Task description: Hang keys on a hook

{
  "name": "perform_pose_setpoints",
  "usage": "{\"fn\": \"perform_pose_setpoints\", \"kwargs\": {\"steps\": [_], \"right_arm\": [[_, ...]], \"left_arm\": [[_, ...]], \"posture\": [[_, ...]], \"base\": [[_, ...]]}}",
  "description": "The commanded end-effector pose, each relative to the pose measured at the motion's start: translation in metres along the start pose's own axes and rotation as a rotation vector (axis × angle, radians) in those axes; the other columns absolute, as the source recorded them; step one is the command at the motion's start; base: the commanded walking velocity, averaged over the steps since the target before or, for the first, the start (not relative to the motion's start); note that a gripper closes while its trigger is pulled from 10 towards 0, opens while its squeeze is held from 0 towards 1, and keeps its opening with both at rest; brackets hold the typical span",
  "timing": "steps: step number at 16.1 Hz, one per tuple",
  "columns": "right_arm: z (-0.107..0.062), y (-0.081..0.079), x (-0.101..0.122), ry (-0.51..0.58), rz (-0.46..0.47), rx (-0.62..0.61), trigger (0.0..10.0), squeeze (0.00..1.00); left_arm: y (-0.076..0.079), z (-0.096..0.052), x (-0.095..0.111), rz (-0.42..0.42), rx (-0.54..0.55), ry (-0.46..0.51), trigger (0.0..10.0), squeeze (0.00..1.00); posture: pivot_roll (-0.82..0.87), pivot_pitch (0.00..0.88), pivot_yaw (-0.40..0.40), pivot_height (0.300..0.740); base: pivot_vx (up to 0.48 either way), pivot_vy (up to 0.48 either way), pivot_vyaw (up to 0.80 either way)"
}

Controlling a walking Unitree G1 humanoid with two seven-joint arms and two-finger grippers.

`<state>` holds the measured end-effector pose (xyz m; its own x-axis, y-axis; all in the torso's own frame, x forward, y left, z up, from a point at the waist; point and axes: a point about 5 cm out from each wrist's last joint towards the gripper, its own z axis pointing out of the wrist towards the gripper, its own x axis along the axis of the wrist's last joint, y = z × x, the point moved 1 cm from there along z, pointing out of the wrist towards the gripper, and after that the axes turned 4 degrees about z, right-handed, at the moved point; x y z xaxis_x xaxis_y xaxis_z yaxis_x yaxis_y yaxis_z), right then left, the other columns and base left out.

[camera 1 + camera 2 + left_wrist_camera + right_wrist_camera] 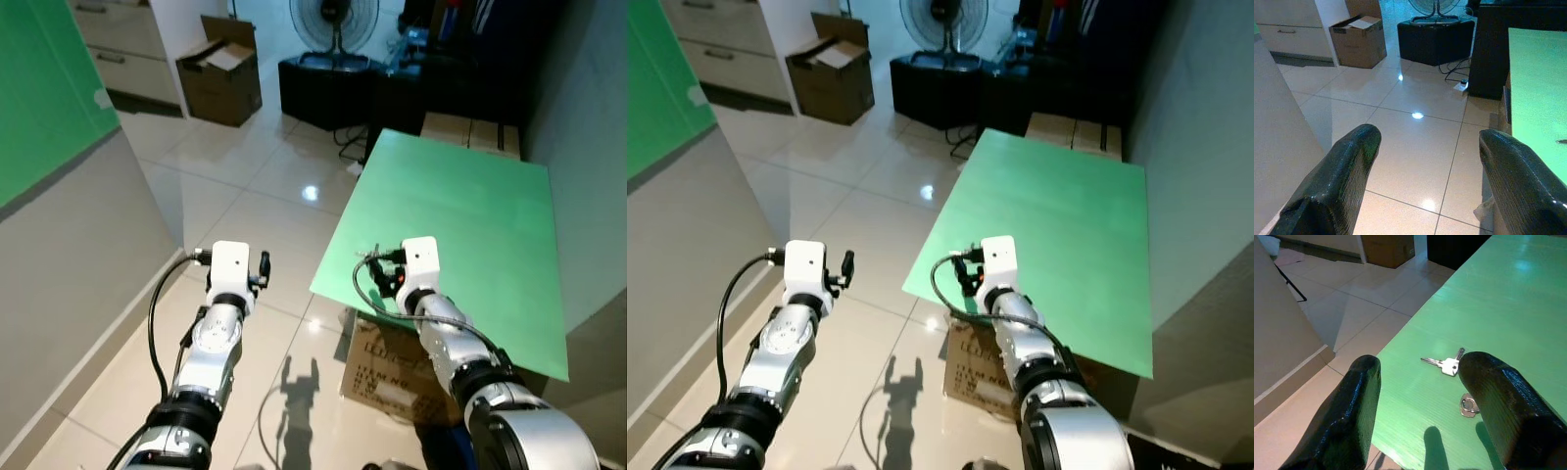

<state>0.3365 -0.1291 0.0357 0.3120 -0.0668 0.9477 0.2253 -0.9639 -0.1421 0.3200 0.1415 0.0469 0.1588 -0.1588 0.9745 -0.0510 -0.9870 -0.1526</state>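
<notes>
Two silver keys (pixel 1447 364) lie flat on the green table (pixel 470 206) near its front left corner, with their metal ring (pixel 1468 405) beside them. My right gripper (pixel 1421 361) hovers open well above that corner, its black fingers (pixel 1356 406) clear of the keys. Over the tiled floor to the left of the table, my left gripper (pixel 1428 134) is open and holds nothing. A small white fitting (pixel 101 98) sticks out of the green panel (pixel 39 88) on the left wall; I cannot tell whether it is a hook.
A cardboard box (pixel 387 372) stands under the table's front edge. At the back are an open cardboard box (pixel 220 73), a black cabinet (pixel 323 88) with a fan (pixel 333 24), and white drawers (pixel 127 49). A grey wall (pixel 69 264) runs along the left.
</notes>
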Motion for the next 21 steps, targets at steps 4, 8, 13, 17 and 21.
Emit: {"fn": "perform_pose_setpoints", "kwargs": {"steps": [4, 8, 13, 17, 21], "right_arm": [[0.001, -0.004, 0.001, 0.005, -0.019, 0.016, 10.0, 0.0], [0.0, -0.004, 0.0, 0.003, -0.019, 0.014, 10.0, 0.0], [0.0, -0.005, -0.002, -0.007, -0.02, 0.02, 10.0, 0.0], [0.0, -0.003, -0.005, -0.028, -0.013, -0.01, 10.0, 0.0], [-0.007, 0.013, -0.023, -0.14, 0.023, -0.103, 10.0, 0.0]], "left_arm": [[0.001, -0.001, 0.002, 0.014, -0.022, 0.013, 10.0, 0.0], [0.001, -0.001, 0.002, 0.015, -0.021, 0.013, 10.0, 0.0], [0.0, -0.001, 0.002, 0.004, 0.005, 0.01, 10.0, 0.0], [-0.002, -0.001, 0.002, 0.002, -0.004, 0.014, 10.0, 0.0], [-0.003, -0.002, 0.001, 0.018, -0.014, 0.012, 10.0, 0.0]], "posture": [[-0.08, 0.0, 0.023, 0.74], [-0.08, 0.0, 0.025, 0.74], [-0.08, 0.001, 0.025, 0.74], [-0.08, 0.002, 0.032, 0.74], [-0.08, 0.01, 0.057, 0.74]], "base": [[0.44, 0.0, 0.0], [0.48, 0.0, 0.0], [0.307, 0.0, 0.0], [0.0, 0.0, 0.0], [0.0, 0.0, 0.0]]}}
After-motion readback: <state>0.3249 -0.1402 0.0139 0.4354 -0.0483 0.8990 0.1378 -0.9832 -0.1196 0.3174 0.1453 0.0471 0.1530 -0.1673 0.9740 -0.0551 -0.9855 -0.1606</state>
